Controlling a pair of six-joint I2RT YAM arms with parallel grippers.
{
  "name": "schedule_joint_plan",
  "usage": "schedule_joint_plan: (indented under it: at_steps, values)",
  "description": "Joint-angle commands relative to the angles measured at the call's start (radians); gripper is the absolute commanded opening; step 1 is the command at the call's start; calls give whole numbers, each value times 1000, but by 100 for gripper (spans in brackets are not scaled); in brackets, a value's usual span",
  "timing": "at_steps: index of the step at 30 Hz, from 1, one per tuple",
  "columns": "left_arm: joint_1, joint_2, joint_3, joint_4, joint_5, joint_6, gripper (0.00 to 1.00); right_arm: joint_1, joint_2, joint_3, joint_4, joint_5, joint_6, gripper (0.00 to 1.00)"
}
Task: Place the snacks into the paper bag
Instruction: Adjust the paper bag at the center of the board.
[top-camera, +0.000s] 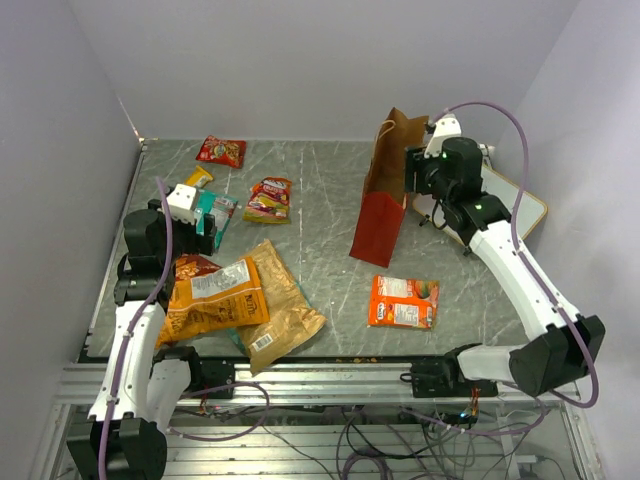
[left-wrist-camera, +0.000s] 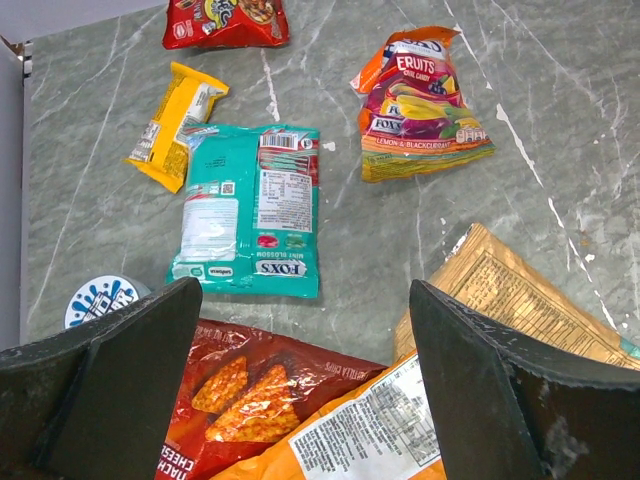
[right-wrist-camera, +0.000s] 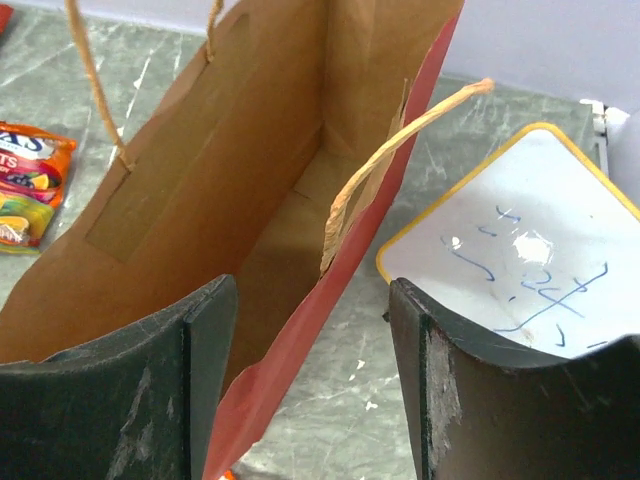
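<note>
The paper bag (top-camera: 383, 195), red outside and brown inside, stands open at the back right. My right gripper (top-camera: 412, 170) is open at its rim. In the right wrist view the gripper (right-wrist-camera: 310, 385) straddles the bag's red side wall (right-wrist-camera: 300, 330), with one finger inside and one outside. My left gripper (top-camera: 208, 232) is open and empty. In the left wrist view it (left-wrist-camera: 305, 385) hovers over the red Doritos bag (left-wrist-camera: 250, 385) and the orange chip bag (left-wrist-camera: 370, 430). Beyond lie a gold bag (left-wrist-camera: 510, 290), a teal packet (left-wrist-camera: 250, 210), a yellow packet (left-wrist-camera: 175, 125), a red packet (left-wrist-camera: 225, 20) and a fruits packet (left-wrist-camera: 420, 100). An orange flat pack (top-camera: 403, 301) lies in front of the bag.
A white board with blue scribbles (right-wrist-camera: 520, 250) lies right of the bag, under my right arm. A tan handle (right-wrist-camera: 390, 160) loops over the bag's mouth. A small round blue-and-white thing (left-wrist-camera: 100, 298) sits left of the Doritos bag. Walls close in at the left, back and right.
</note>
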Motion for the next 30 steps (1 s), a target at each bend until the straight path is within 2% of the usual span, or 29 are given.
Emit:
schedule_joint_plan:
  at_steps: [1, 8, 23, 28, 30]
  values:
    - [9, -26, -10, 32, 43, 11, 96, -15, 38, 29, 45, 24, 33, 61]
    - [8, -22, -13, 34, 52, 13, 96, -50, 86, 31, 63, -20, 66, 50]
    - [9, -26, -16, 32, 66, 16, 96, -118, 191, 107, 37, -102, 117, 19]
    - [8, -24, -17, 34, 70, 16, 96, -137, 213, 129, 23, -131, 118, 14]
    - [8, -24, -15, 31, 73, 17, 96, -140, 219, 143, 16, -149, 121, 6]
